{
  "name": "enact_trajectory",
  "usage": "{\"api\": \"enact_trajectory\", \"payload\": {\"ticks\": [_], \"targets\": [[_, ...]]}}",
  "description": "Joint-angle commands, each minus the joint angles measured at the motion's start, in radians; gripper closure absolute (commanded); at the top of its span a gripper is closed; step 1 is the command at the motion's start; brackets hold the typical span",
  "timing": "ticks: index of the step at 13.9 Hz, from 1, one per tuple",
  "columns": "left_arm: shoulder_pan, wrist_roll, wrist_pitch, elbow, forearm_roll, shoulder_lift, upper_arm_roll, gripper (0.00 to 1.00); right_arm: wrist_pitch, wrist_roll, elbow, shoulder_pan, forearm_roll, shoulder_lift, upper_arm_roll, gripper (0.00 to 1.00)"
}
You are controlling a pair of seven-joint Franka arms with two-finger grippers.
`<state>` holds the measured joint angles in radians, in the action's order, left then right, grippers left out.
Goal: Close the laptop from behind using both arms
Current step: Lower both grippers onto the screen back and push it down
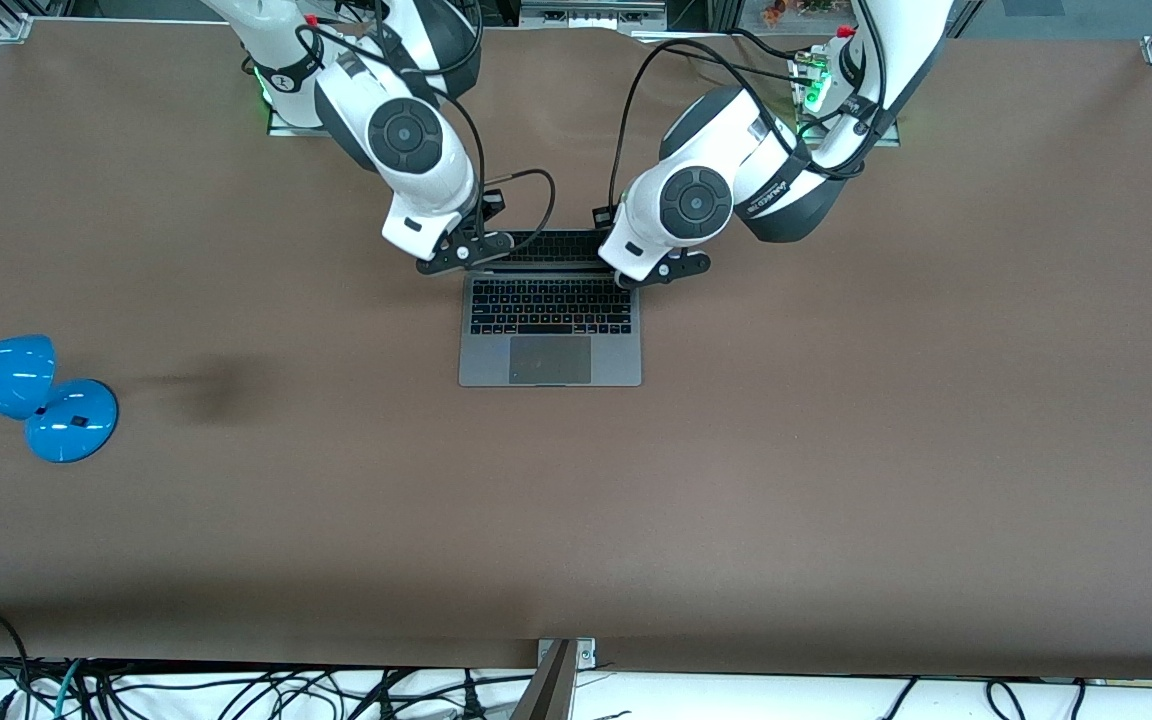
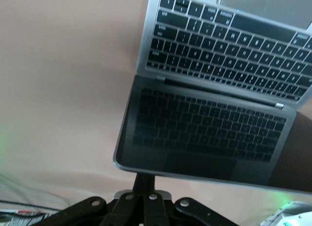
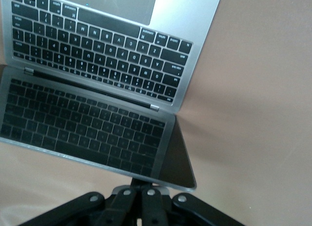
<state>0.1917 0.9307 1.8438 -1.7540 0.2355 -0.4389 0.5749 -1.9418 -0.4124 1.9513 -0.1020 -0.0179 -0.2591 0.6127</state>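
Front view first: the laptop (image 1: 550,330) sits open near the middle of the worktop (image 1: 836,450), a little toward the edge where the arm bases stand, lid up and facing the camera. Both arms hunch over its raised lid. The right pincer (image 1: 464,254) is at one upper corner of the lid, the left pincer (image 1: 663,270) at the other, and both have their fingers pinched together, holding nothing. My worry here: if one arm pushes ahead of the other, that thin lid twists on its hinge, or the whole machine skids across the smooth brown surface. A glossy blue lamp (image 1: 31,395) lies well off toward the right arm's end, out of harm's way.

Left wrist view now: the closed black fingertips (image 2: 142,187) sit right at the lid's rim, and the screen, dark and mirror-like, reflects the black keys. Slim grey metal, rounded corners, slick edges: a narrow tip on that rim could slide off and slap the glass.

Right wrist view: same story at the other corner, fingertips (image 3: 141,187) shut tight just under the lid's edge. Matte keycaps, brushed grey deck, big smooth trackpad. Too hard a push, I'd judge, and the lid slams down.
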Motion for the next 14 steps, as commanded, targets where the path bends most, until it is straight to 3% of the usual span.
{"api": "enact_trajectory", "payload": {"ticks": [1, 8, 14], "targets": [[0.000, 0.014, 0.032, 0.019, -0.038, -0.026, 0.000, 1.00, 0.001, -0.005, -0.049, 0.002, 0.033, -0.049, 0.002, 1.00], [0.003, 0.014, 0.074, 0.083, -0.079, -0.098, -0.029, 1.00, -0.002, -0.005, -0.163, 0.001, 0.094, -0.160, -0.034, 1.00], [0.011, 0.014, 0.074, 0.203, -0.122, -0.211, -0.056, 1.00, -0.003, -0.003, -0.262, 0.001, 0.127, -0.258, -0.056, 1.00]]}}
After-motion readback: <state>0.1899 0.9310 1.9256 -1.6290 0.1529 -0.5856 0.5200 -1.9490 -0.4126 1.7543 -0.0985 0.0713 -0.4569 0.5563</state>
